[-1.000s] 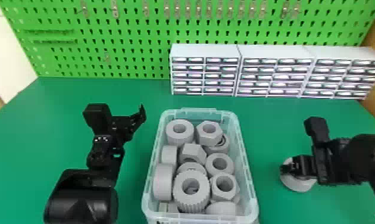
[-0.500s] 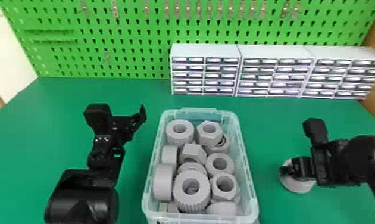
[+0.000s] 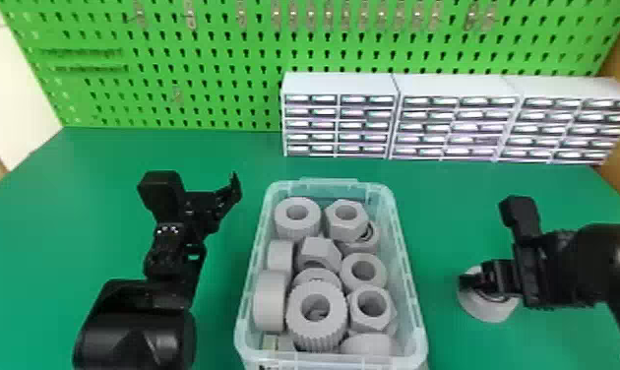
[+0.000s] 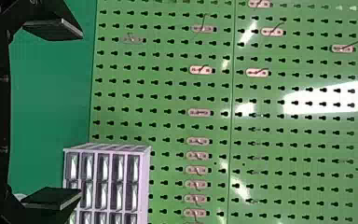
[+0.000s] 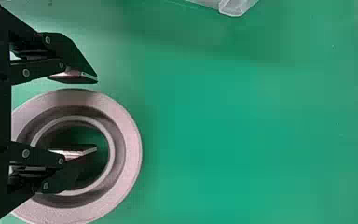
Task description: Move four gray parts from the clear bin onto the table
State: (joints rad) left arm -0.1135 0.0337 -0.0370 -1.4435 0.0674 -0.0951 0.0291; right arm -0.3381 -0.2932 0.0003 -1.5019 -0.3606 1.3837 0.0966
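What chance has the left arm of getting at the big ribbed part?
Probably good: the left hand is open beside the bin, no lid shows, and the ribbed part lies uncovered on top.

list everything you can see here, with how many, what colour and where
gray parts: at least ten, gray, jumbled in the bin
clear bin: one, translucent, middle of the table
ring-shaped part: one, gray, on the table right of the bin
table: one, green, under everything
drawer cabinets: three, white, side by side at the back
pegboard: one, green, behind the table
hooks: over ten, metallic, on the pegboard
wall: one, whitish, left edge
left arm: one, black, left of the bin
left claw: one, black, open above the table
right arm: one, black, right side
right claw: one, black, open at the ring-shaped part
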